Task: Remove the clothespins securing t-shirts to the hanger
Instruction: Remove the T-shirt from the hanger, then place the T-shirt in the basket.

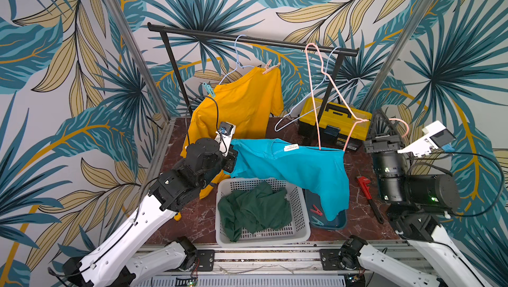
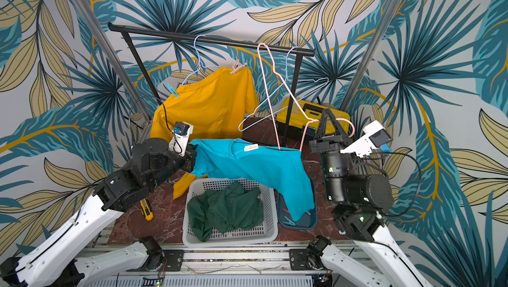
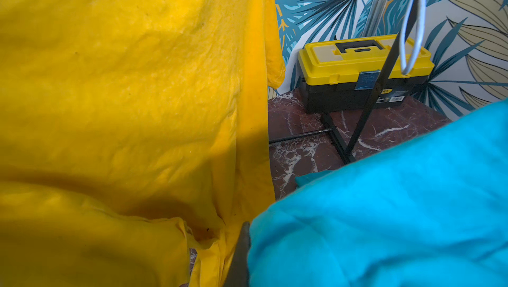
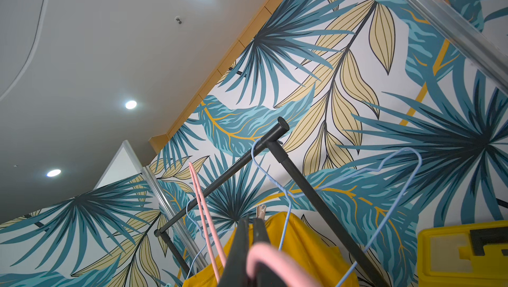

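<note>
Inspecting leftward of the basket (image 1: 220, 233): my left tool (image 1: 231, 161) is clamped on the turquoise shirt (image 1: 297, 167). Behind the basket, a teal clothespin (image 1: 208, 89) and tan clothespin (image 1: 270, 67) hold the yellow shirt (image 1: 242, 104): outstanding. Inside, the green shirt (image 1: 255, 208): freed. Rightward, a red peg (image 1: 316, 210) lies in a tray (image 1: 341, 222); my right tool (image 1: 377, 116) is closed on the pink hanger (image 1: 313, 84).

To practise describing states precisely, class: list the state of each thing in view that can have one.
yellow t-shirt: hanging, pinned.
tan clothespin: clipped on yellow t-shirt.
turquoise t-shirt: partly on pink hanger, stretched.
green t-shirt: crumpled in basket.
red clothespin: loose in tray.
toolbox: closed.
left gripper: shut on turquoise t-shirt.
right gripper: shut on pink hanger.
</note>
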You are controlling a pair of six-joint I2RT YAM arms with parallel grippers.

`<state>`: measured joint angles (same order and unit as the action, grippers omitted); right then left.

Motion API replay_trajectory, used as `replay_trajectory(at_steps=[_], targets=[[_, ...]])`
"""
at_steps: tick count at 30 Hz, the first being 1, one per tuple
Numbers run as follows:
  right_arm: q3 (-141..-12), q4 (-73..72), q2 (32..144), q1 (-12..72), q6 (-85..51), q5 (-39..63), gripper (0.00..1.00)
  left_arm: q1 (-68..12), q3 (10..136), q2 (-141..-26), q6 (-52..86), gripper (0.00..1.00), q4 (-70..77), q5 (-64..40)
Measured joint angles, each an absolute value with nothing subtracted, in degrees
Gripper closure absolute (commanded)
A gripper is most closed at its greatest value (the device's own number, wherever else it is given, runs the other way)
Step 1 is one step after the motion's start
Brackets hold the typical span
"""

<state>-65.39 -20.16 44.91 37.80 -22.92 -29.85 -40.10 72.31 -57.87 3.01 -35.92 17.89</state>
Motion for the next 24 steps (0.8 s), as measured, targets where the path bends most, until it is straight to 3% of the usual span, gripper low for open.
replay_trajectory(at_steps=[6, 13, 24], targets=[[-70.3, -26.1, 51.9, 37.8, -20.9, -29.5, 1.0, -39.9, 69.5, -56.8, 2.4, 1.0, -36.0, 19.7], [-71.5, -28.4, 51.2, 37.8, -18.8, -29.5, 1.0, -39.8, 68.8, -56.0, 2.3, 1.0, -36.0, 19.9], [-59.3, -11.7, 31.9, 37.6, -19.9, -36.1, 1.0, -39.6, 79.4, -59.4, 1.8, 1.0, -36.9, 17.6]])
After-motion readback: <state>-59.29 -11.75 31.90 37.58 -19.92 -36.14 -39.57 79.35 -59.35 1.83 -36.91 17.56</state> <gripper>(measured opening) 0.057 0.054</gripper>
